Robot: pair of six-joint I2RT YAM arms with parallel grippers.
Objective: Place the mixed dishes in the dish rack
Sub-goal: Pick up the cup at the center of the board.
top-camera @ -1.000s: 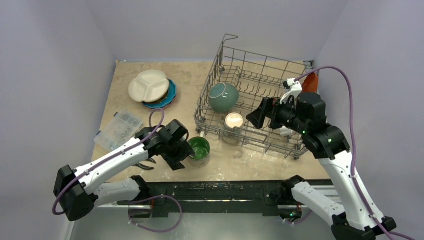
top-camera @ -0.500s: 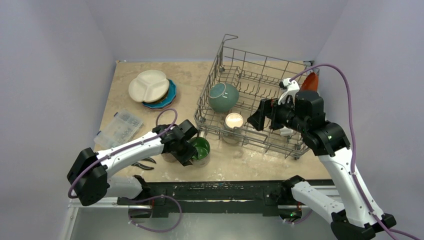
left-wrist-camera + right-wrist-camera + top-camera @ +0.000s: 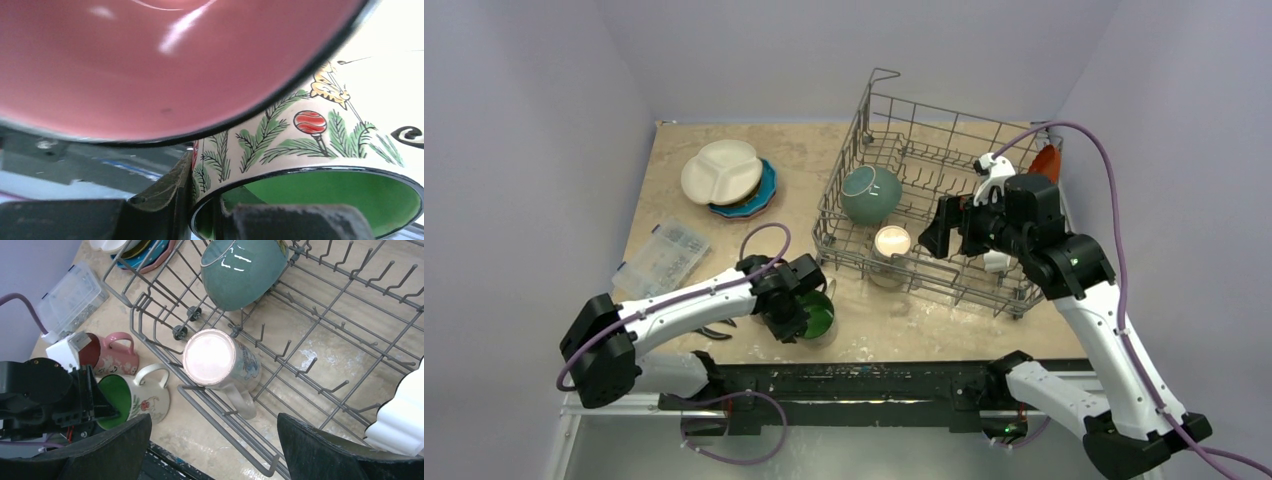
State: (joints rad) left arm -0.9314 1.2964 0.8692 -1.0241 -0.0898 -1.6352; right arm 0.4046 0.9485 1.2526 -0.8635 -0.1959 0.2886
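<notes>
Mug pickup at the near side of the desk (image 3: 804,150): the cream-and-green mug (image 3: 821,320) is stood mouth-up just in front of the dish rack (image 3: 834,215), not yet in it. A pink mug (image 3: 112,352) is just beside it.

In the left wrist view the left claw (image 3: 205,210) is seen narrow. One finger is set inside the green interior and the other outside on the painted wall, so the rim wall is pinched btwn them. Contact looks made on both sides.

The right claw (image 3: 215,450) is held wide w/ nothing in it, above the near part of the rack. A pale-mouthed mug (image 3: 215,360) stands there among the tines, w/ a teal bowl (image 3: 240,270) beyond.

Handling, as judged:
- Glazed ceramic, so stiff and not crushable, but slick under the pads and easily chipped, esp. at the rim and handle.
- Prob. fairly heavy for a one-wall pinch, and likely to swing or tilt about the fingers once lifted.
- The off-centre handle adds to that.
- The hold is best taken deep down the wall, not at the lip only.
- A slow lift is advised, since the pink mug can be knocked.
- The rack wires are hard, so a gentle set-down btwn tines is called for.
</notes>
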